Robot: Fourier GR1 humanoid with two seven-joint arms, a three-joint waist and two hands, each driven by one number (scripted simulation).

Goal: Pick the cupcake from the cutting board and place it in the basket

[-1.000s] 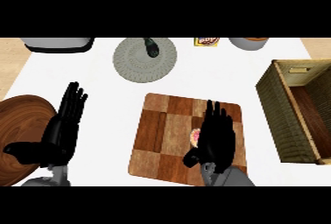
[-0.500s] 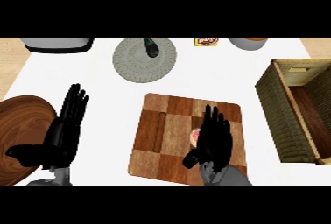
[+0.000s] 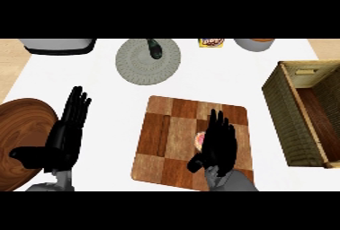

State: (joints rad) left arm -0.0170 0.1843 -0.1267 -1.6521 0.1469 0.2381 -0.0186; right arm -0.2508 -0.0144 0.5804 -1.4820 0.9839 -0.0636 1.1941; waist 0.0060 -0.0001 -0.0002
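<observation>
A checkered wooden cutting board (image 3: 172, 130) lies in the middle of the white counter. The cupcake (image 3: 199, 139) sits on it, showing only a sliver of pink and cream at the left edge of my right hand (image 3: 218, 146). That hand hovers over the cupcake with straight fingers pointing away from me and hides most of it. The woven basket (image 3: 282, 108) stands at the right edge of the counter, its inside bare. My left hand (image 3: 66, 132) rests open at the lower left, fingers up, holding nothing.
A dark round wooden board (image 3: 20, 130) lies at the left edge beside my left hand. A grey round mat (image 3: 143, 63) with a dark bottle on it sits at the back. A grey pot, a small box and a bowl line the far edge.
My right hand has slid slightly left and toward me over the cupcake. The left hand has barely shifted.
</observation>
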